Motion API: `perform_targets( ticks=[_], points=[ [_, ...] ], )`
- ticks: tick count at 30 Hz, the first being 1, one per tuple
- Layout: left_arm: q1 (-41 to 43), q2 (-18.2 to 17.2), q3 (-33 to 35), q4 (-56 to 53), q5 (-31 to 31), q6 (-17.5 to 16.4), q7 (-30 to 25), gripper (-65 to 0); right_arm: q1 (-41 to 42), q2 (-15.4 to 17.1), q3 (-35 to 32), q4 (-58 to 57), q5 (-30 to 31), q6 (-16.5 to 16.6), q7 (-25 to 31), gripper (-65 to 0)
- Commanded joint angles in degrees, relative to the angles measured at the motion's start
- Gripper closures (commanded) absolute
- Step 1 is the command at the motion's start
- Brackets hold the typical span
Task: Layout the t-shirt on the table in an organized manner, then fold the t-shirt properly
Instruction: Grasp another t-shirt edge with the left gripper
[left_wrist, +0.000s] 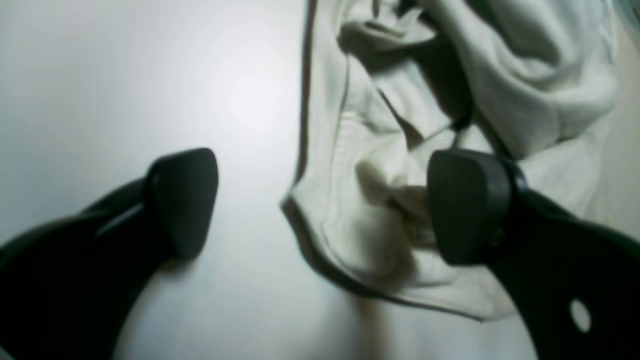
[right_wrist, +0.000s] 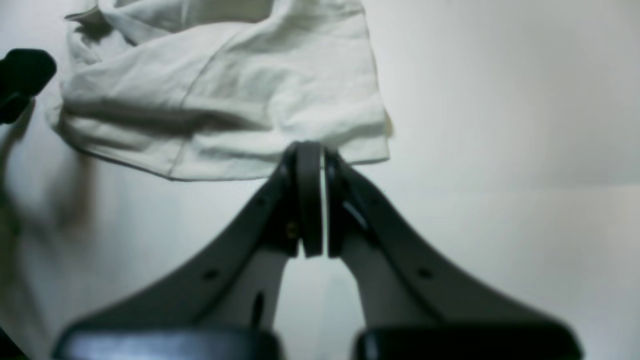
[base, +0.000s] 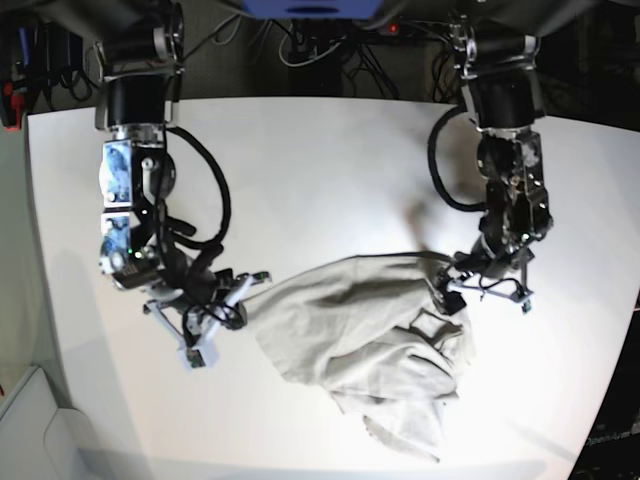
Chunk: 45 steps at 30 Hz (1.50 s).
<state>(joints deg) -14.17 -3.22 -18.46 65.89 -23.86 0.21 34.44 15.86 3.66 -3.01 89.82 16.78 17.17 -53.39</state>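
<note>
White and matte, the bench fills almost all of the base view, and behind its far edge you see dark cables and equipment. On it lies the t-shirt, pale grey-beige, crumpled and not spread flat. It sits in the near middle part of the bench, between your two arms, with many folds and one loose part hanging toward the near edge.

Your left tool is released, with its jaws standing wide apart. In the left wrist view one finger is over the bare bench and the other finger is over the wrinkled cloth, so a corner of the t-shirt with its hem lies between them. Whether the finger touches the cloth, you cannot tell from this view.

Your right tool is clenched; its two jaws are pressed together with only a thin gap. The tips are at the hem edge of the t-shirt. Whether any cloth is pinched between them is not clear. In the base view this tool is at the side edge of the shirt.
</note>
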Motion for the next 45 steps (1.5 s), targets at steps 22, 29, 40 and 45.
perform_targets(
  ticks=[22, 29, 40, 45],
  points=[
    [-1.34, 0.45, 3.03, -1.32, -1.07, -0.78, -1.69, -65.0, 1.59, 0.87, 0.24, 1.21, 0.50, 0.28, 1.56, -0.1],
    [-1.34, 0.45, 3.03, -1.40, -1.24, -0.95, -1.51, -65.0, 1.59, 0.87, 0.24, 1.21, 0.50, 0.28, 1.65, -0.1],
    [1.03, -1.30, 3.38, -2.55, -9.95, -0.52, -1.51, -65.0, 1.51, 0.87, 0.24, 1.12, 0.50, 0.28, 1.65, -0.1],
    [0.94, -1.74, 3.21, -5.27, -9.95, -0.87, -1.51, -65.0, 1.42, 0.87, 0.32, 1.04, 0.50, 0.28, 1.65, -0.1]
  ],
)
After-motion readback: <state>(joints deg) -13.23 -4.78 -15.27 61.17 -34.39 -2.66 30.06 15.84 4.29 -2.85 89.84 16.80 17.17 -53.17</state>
